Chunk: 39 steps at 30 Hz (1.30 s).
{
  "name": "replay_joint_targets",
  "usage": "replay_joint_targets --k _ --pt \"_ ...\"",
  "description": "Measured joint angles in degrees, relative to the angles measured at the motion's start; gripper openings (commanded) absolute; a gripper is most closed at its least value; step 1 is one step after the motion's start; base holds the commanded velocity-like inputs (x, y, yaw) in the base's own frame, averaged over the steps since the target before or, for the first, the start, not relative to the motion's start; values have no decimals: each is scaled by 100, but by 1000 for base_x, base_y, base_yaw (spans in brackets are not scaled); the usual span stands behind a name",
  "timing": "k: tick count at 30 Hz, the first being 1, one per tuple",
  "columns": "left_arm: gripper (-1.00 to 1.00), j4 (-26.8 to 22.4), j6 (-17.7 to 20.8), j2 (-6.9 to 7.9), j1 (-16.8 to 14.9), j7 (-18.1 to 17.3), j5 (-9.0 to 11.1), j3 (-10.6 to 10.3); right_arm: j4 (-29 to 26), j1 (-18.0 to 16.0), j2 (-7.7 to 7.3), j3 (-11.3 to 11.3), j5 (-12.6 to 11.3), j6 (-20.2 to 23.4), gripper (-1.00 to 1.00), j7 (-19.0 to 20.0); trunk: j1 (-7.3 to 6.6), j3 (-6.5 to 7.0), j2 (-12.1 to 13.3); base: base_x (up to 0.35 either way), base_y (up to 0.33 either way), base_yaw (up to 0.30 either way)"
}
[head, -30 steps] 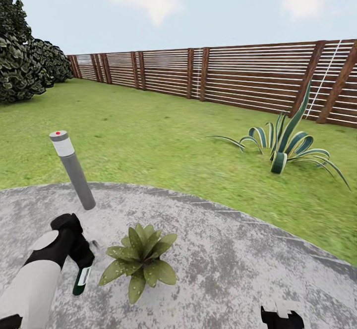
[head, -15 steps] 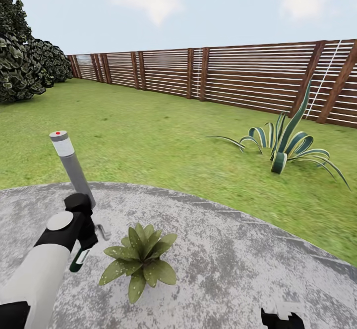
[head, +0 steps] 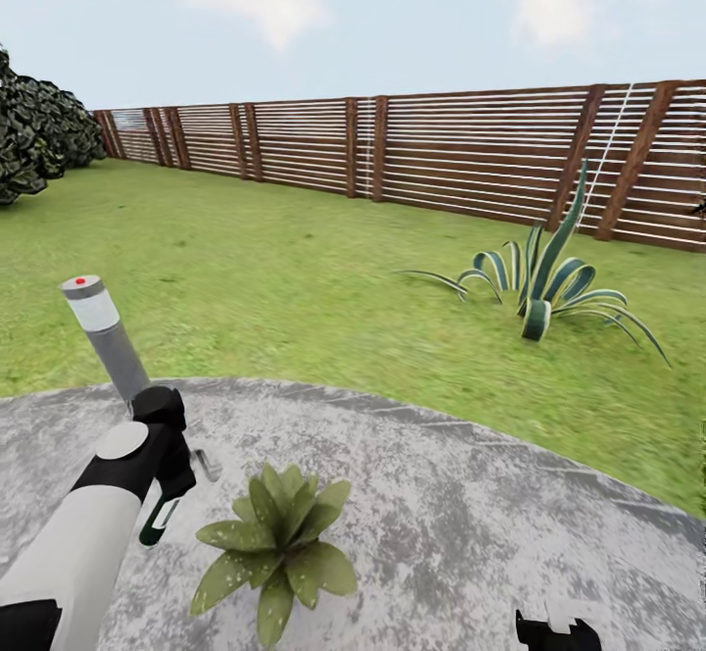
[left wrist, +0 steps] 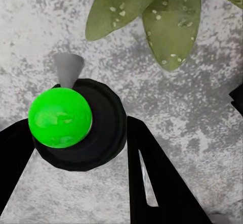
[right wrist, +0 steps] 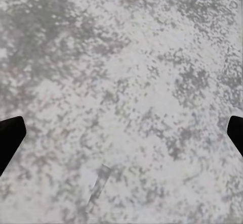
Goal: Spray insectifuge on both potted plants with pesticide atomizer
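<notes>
1 lawn (head: 294, 269) spans the garden, bounded by 1 brown slatted fence (head: 441, 156). 1 round grey stone patio (head: 471, 524) occupies the foreground. 1 dark hedge (head: 34, 136) stands at far left. 1 striped agave (head: 544, 283) grows on the grass near the fence. 1 potted plant (head: 275, 548) with speckled green leaves sits on the patio. 1 grey bollard lamp (head: 106, 339) with a red dot stands at the patio edge.

The left arm (head: 83, 543) extends forward and slightly right, over the patio. The left gripper (head: 167, 494) is clamped on 1 pesticide atomizer (head: 160, 521), held just left of the potted plant and above the stone. In the left wrist view, the fingers (left wrist: 152, 183) flank the atomizer's dark body, with 1 green sphere (left wrist: 59, 117) on it and 1 grey nozzle (left wrist: 67, 68).

The right gripper (head: 557, 631) sits low over the patio. In the right wrist view, its fingertips (right wrist: 11, 133) are spread wide with bare stone between.
</notes>
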Motion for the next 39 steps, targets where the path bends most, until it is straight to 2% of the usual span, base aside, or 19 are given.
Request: replay_joint_targets --k 8,9,14,17,21,23,25,29,31,34,39 --pt "-100 25 -58 -84 16 0 2 -51 0 -1 0 -1 4 0 100 -1 0 4 0 288 20 -41" --pt "-100 50 -61 -98 17 0 1 -114 0 -1 0 -1 4 0 100 -1 1 4 0 89 1 -2" --pt "-100 242 -75 -95 64 -2 7 -861 0 -1 0 -1 5 -1 100 -2 3 4 0 27 0 -1" --pt "-100 266 -107 -93 68 -2 7 -1027 0 -1 0 0 5 -1 100 -2 3 4 0 3 0 0" --pt "-100 271 -704 -128 52 -7 -14 -1038 3 -1 0 -1 6 -1 100 -2 3 4 0 0 0 0" --pt "-100 268 -845 -142 38 -8 -20 -1028 5 -1 0 4 10 2 100 -2 3 4 0 0 0 0" --pt "-100 234 -925 -280 29 -9 -24 -1035 8 -1 0 6 13 6 100 -2 3 4 0 0 0 0" --pt "-100 198 -966 -652 17 -9 -31 -1055 12 -1 0 6 13 8 100 -1 3 4 0 0 0 0" --pt "-100 194 -967 -756 13 -8 -25 -1072 10 -1 0 8 13 8 100 -2 3 4 0 0 0 0" --pt "-100 192 -974 -808 19 -8 -24 -1121 9 -1 1 8 13 8 100 -2 3 4 0 0 0 0" --pt "-100 233 -1034 -743 55 -8 -25 -1150 12 -1 1 8 13 8 100 -2 3 4 0 0 0 0"
